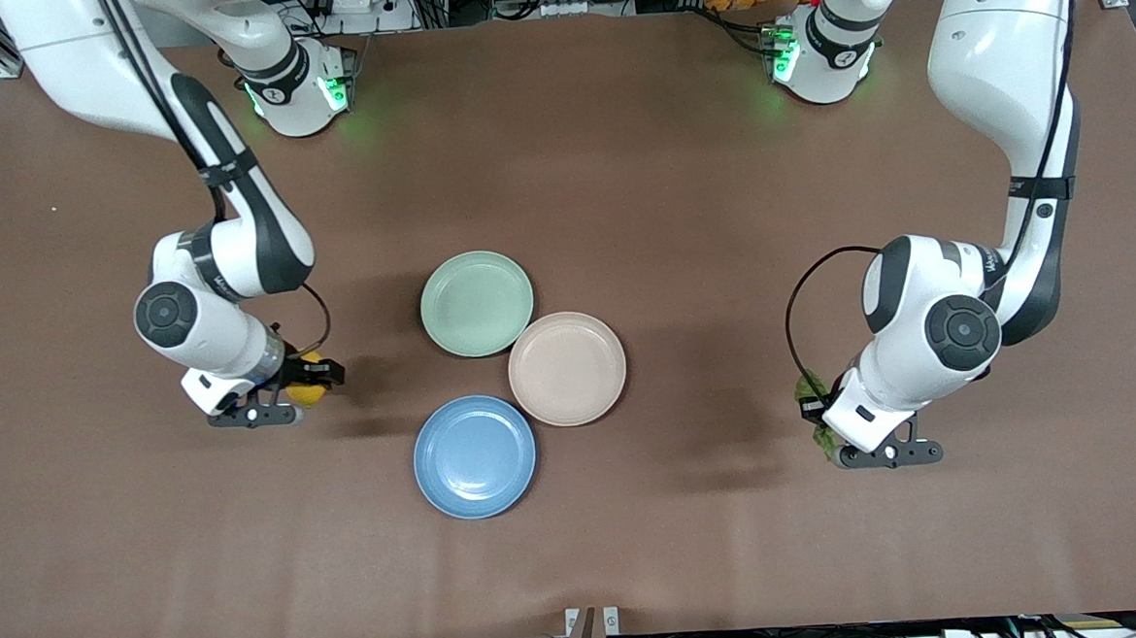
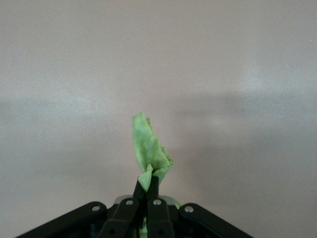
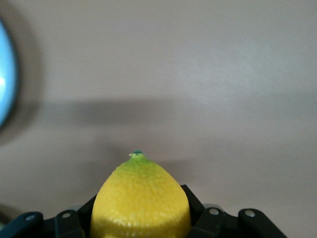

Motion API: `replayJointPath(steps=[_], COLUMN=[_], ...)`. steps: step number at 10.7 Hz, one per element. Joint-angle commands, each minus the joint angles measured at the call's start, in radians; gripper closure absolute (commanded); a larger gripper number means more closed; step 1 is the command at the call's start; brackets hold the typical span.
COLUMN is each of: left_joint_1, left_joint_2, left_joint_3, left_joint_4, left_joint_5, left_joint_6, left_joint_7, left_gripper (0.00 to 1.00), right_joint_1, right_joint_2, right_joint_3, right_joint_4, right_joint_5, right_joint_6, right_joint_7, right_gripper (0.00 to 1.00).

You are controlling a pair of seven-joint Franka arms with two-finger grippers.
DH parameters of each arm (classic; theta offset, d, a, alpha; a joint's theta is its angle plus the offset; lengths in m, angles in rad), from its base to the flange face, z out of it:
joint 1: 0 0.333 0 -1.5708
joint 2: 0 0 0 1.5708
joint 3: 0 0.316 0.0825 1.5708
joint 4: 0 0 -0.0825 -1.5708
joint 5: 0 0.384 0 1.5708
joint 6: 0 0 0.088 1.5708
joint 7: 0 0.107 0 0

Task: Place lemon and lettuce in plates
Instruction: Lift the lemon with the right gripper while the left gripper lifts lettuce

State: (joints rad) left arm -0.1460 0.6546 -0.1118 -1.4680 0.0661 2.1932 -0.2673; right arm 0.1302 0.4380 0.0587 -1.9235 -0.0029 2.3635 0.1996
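My right gripper [image 1: 311, 379] is shut on the yellow lemon [image 1: 305, 390], held over bare table toward the right arm's end, beside the plates. In the right wrist view the lemon [image 3: 140, 202] fills the space between the jaws. My left gripper [image 1: 814, 413] is shut on the green lettuce [image 1: 811, 389], over bare table toward the left arm's end. The crinkled lettuce [image 2: 148, 152] sticks out from the pinched fingertips [image 2: 153, 187]. The blue plate [image 1: 475, 456] lies nearest the front camera, with the beige-pink plate [image 1: 568, 368] touching it. Both are empty.
A mint-green plate [image 1: 477, 302], also empty, lies against the beige-pink one, farther from the front camera. A sliver of the blue plate [image 3: 6, 74] shows at the edge of the right wrist view. Brown table surface surrounds the three plates.
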Motion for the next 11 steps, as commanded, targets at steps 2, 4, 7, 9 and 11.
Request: replayJointPath(steps=[2,4,7,9,11], left_joint_1=[-0.003,-0.012,-0.032,-0.041,-0.061], left_joint_2=[-0.021,-0.021,-0.021,-0.021,-0.021], left_joint_3=[-0.006,-0.019,-0.022,-0.023,-0.023], left_joint_4=[-0.014,-0.014,-0.012,-0.009,-0.008], left_joint_5=[0.014,0.014,0.014,0.015,0.014], left_joint_6=[-0.010,-0.010,-0.010,-0.010,-0.010], left_joint_7=[-0.041,-0.072,-0.105,-0.137,-0.165], left_gripper=[1.00,1.00,1.00,1.00,1.00], right_joint_1=[-0.020,-0.018,-0.015,-0.011,0.006], right_joint_2=[0.015,0.015,0.015,0.015,0.015], right_joint_3=[0.000,0.000,0.000,0.001,0.003], right_joint_4=[0.004,0.008,0.015,0.023,0.044], right_joint_5=[0.004,0.004,0.006,0.014,0.015], right_joint_6=[-0.001,-0.003,-0.003,-0.004,-0.012], right_joint_7=[0.006,0.010,0.018,0.020,0.067], right_gripper=[0.56,0.56,0.56,0.56,0.56])
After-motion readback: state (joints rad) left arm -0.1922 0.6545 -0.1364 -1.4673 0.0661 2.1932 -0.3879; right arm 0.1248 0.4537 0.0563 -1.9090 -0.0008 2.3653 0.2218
